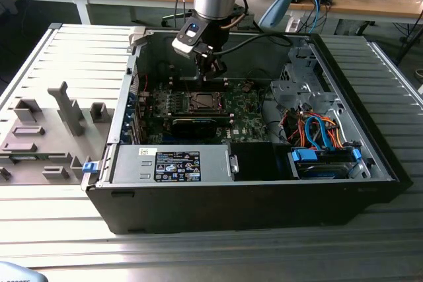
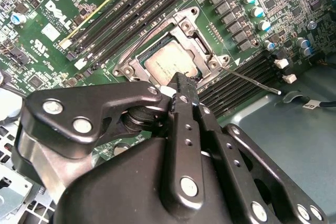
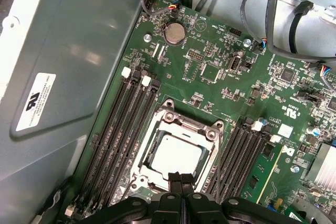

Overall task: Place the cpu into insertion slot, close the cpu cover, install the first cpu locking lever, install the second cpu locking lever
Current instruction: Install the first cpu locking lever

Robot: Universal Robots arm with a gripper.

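Observation:
Inside the open computer case [image 1: 264, 196], the cpu [image 2: 169, 62] [image 3: 176, 157] lies flat in the insertion slot [image 1: 205, 102], its pale metal top facing up. The silver cpu cover [image 2: 198, 36] [image 3: 190, 123] lies down around it as a frame. A thin silver lever [image 2: 252, 80] sticks out sideways from one corner of the socket. My gripper [image 1: 213, 72] [image 2: 181, 81] [image 3: 181, 178] hangs just over the edge of the cover, its black fingers [image 3: 176, 182] pressed together with nothing between them. In the wrist views the fingertips overlap the socket's rim; contact cannot be told.
Black memory slots [image 3: 123, 129] run along both sides of the socket. A long black card [image 1: 198, 124] sits just in front of it. The power supply [image 1: 175, 163] and a drive cage with coloured cables [image 1: 317, 137] fill the case's front and right. A grey fixture plate [image 1: 53, 123] lies left.

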